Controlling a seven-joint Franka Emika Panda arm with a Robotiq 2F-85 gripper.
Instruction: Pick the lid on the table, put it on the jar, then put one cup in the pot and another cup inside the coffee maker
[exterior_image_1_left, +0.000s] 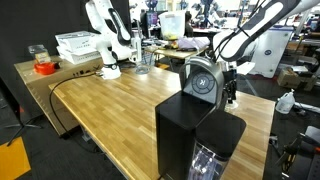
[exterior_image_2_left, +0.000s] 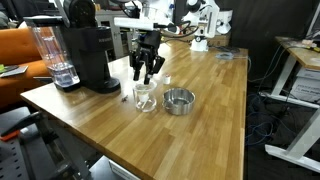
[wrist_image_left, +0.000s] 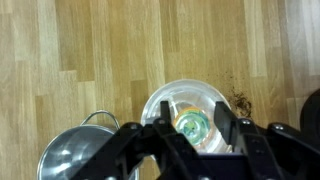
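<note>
The jar (exterior_image_2_left: 145, 97), a clear glass one, stands on the wooden table (exterior_image_2_left: 200, 130) just right of the coffee maker (exterior_image_2_left: 88, 55) in an exterior view, with the steel pot (exterior_image_2_left: 178, 101) close beside it on the far side from the machine. The two do not touch. In the wrist view the jar (wrist_image_left: 190, 110) sits directly under the gripper (wrist_image_left: 190, 135), and a round greenish coffee pod lies inside it, between the fingers (wrist_image_left: 160, 130). The pot (wrist_image_left: 85, 155) lies at the lower left of that view, its handle loop pointing up toward the bare boards.

The gripper (exterior_image_2_left: 147, 72) hangs just above the jar, jaws pointing down and parted, with a gap between each finger and the pod; nothing is held.

The coffee maker is black and boxy with a rounded grey head, and a clear container (exterior_image_2_left: 58, 60) stands at its left. In an exterior view the machine (exterior_image_1_left: 200, 115) fills the foreground and hides the jar and pot; the arm (exterior_image_1_left: 245, 35) reaches down behind it.

No cup can be picked out with certainty in any view.
</note>
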